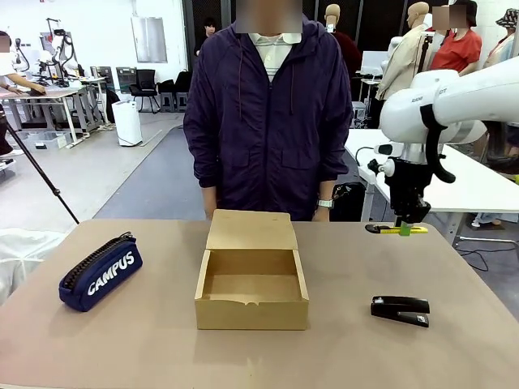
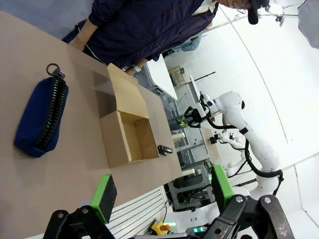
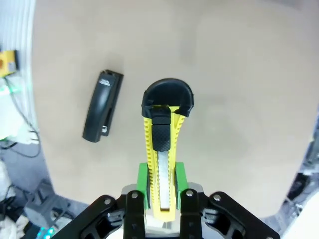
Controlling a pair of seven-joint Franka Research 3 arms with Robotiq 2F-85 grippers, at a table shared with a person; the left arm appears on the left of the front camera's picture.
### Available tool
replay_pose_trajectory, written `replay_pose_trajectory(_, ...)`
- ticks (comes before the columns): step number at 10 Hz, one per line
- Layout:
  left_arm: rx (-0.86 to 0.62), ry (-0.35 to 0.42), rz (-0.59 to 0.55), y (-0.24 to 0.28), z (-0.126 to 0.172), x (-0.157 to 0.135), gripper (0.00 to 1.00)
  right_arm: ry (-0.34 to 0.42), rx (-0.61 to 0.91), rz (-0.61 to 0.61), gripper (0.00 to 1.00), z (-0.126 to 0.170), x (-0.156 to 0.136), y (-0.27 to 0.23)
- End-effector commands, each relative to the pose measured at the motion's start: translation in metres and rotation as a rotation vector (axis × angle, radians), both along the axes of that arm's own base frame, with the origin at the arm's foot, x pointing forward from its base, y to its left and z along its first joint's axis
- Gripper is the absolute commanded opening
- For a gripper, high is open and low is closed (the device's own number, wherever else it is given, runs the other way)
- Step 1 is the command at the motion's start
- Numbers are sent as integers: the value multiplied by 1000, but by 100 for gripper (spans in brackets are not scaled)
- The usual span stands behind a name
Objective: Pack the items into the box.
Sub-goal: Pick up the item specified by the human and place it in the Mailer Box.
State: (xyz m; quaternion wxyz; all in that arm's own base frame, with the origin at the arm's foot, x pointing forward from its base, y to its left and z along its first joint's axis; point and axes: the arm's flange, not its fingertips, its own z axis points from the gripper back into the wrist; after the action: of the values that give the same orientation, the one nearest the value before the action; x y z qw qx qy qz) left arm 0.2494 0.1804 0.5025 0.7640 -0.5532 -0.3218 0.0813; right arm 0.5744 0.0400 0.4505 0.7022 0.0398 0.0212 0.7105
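Right gripper (image 1: 403, 222) is clamped on the utility knife (image 1: 396, 230), pinching it near the middle. The knife is level and looks clear of the tabletop, off the box's right side and toward its far corner.

Key relation: the box (image 1: 251, 313) lies left of the knife and a bit nearer the robot. Its lid flap is folded back toward the person and the cavity is empty. The knife's long axis runs left-right, parallel to the box's front wall, so I'd guess it can go in without a wrist turn.

The stapler (image 1: 400, 309) lies flat on the table right of the box, near its front corner, also lengthwise left-right. The right arm is nearer to it.

Left gripper (image 2: 163, 191) hangs above and left of the box, jaws wide apart and holding nothing. The pencil case (image 1: 101, 273) sits left of the box; it's cargo too.
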Motion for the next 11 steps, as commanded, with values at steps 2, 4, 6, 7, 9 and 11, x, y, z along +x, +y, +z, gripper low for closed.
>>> replay_pose_trajectory(2,-11,-19,0,0,3,0,100,16,0,44,0,-4,1,7)
replay_pose_trajectory(4,-11,-19,0,0,3,0,100,7,0,6,0,-4,0,1)
replay_pose_trajectory(6,-11,-19,0,0,3,0,100,-34,-96,-123,0,15,-1,65)
replay_pose_trajectory(7,-11,-19,0,0,3,0,100,-29,-95,-181,0,23,4,120)
replay_pose_trajectory(9,-11,-19,0,0,3,0,100,11,-94,-202,0,21,0,214)
replay_pose_trajectory(11,-11,-19,0,0,3,0,100,35,1,-40,0,19,-34,291)
